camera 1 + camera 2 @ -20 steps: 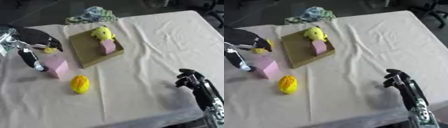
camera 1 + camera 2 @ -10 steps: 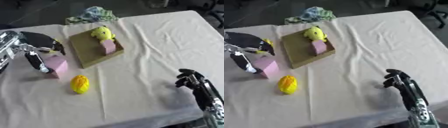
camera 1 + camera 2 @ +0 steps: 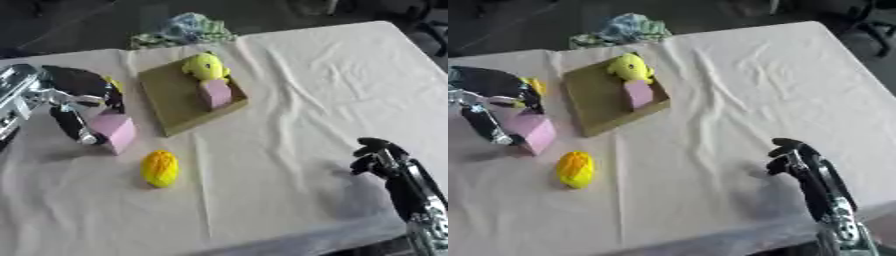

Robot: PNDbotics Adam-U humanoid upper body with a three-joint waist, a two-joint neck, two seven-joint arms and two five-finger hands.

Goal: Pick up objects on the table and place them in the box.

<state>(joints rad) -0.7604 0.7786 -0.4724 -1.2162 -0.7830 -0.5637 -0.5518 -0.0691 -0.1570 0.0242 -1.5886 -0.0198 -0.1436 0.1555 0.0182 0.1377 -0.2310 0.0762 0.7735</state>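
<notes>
Between left hand [image 3: 74,102] fingers, pink block [image 3: 115,130].

A duck [image 3: 206,65] and a block [image 3: 214,93] lay in the box [image 3: 175,107]. Left of the box sat another block [image 3: 115,131]; a yellow ball [image 3: 160,168] lay before the box.

Soft, even overhead light on the pale tablecloth [image 3: 289,100]; faint shadows, everything slightly blurred, dark background.

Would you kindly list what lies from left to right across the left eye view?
Left hand → pink block on the cloth → yellow ball → brown box holding a yellow duck toy and a second pink block → right hand.
</notes>
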